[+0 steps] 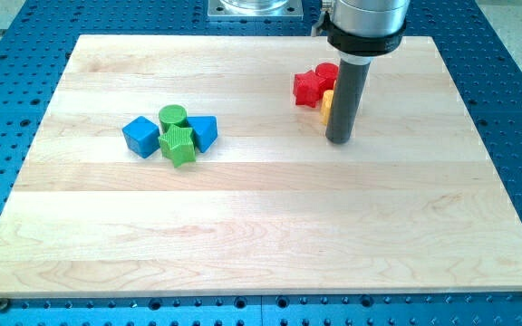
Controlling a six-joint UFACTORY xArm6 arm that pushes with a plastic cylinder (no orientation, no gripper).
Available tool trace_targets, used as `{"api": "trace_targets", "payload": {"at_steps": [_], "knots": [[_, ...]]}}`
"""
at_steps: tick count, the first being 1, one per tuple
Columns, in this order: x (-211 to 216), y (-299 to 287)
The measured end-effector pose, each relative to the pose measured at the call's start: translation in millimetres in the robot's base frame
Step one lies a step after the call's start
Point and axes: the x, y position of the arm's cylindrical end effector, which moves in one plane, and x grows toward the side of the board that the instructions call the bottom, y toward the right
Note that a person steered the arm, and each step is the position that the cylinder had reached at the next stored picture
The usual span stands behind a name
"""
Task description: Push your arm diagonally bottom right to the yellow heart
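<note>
My tip (339,139) stands on the wooden board at the view's upper right. The dark rod covers most of a yellow block (327,104), so its shape cannot be made out; only a sliver shows at the rod's left edge. The tip sits just below and right of that yellow sliver. A red star-like block (309,87) lies left of the rod. Another red block (326,71) lies above it, partly behind the rod.
At the view's left middle is a cluster: a blue cube (140,136), a green cylinder (172,116), a green star-like block (178,145) and a blue triangular block (204,131). The board's right edge (478,136) runs beyond the rod.
</note>
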Motion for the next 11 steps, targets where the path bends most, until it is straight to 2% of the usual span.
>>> {"api": "trace_targets", "payload": {"at_steps": [4,7,9,11], "knots": [[29,63],[99,117],[97,106],[69,53]]}}
